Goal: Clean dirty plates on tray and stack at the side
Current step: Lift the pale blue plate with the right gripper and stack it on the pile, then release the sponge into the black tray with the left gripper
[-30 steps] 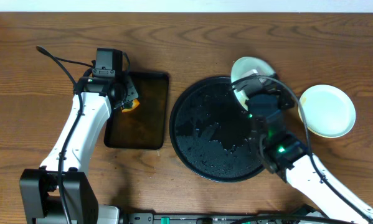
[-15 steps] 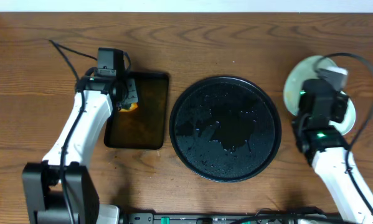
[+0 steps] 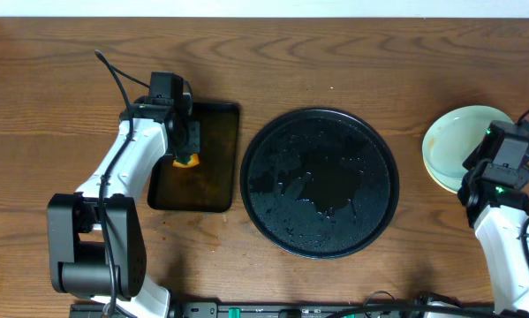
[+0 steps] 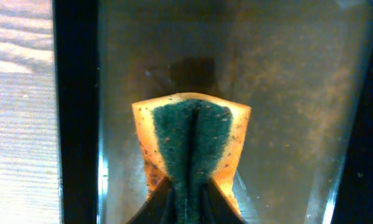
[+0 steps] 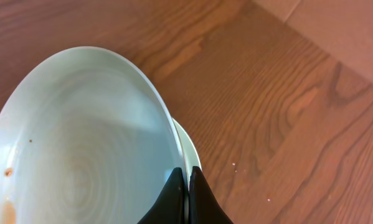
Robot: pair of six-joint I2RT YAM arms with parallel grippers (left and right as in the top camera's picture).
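My right gripper [image 3: 487,166] is shut on the rim of a pale mint-blue plate [image 3: 458,141] and holds it tilted over another pale plate [image 3: 437,179] that lies on the bare wood right of the tray. In the right wrist view the fingertips [image 5: 187,186] pinch the held plate [image 5: 80,137], which has small brown smears at its lower left; the lower plate's rim [image 5: 190,146] peeks out beneath. The round black tray [image 3: 273,212] is wet and holds no plate. My left gripper [image 3: 186,152] is shut on a folded orange and green sponge [image 4: 191,143].
The left gripper holds the sponge over a smaller rectangular dark tray [image 3: 211,190], wet inside, left of the round tray. Its black rim [image 4: 74,112] shows in the left wrist view. Cables trail behind both arms.
My right arm has carried the mint-blue plate from the round tray's far edge rightwards to above the plate on the table. My left arm shifted slightly right over the rectangular tray.
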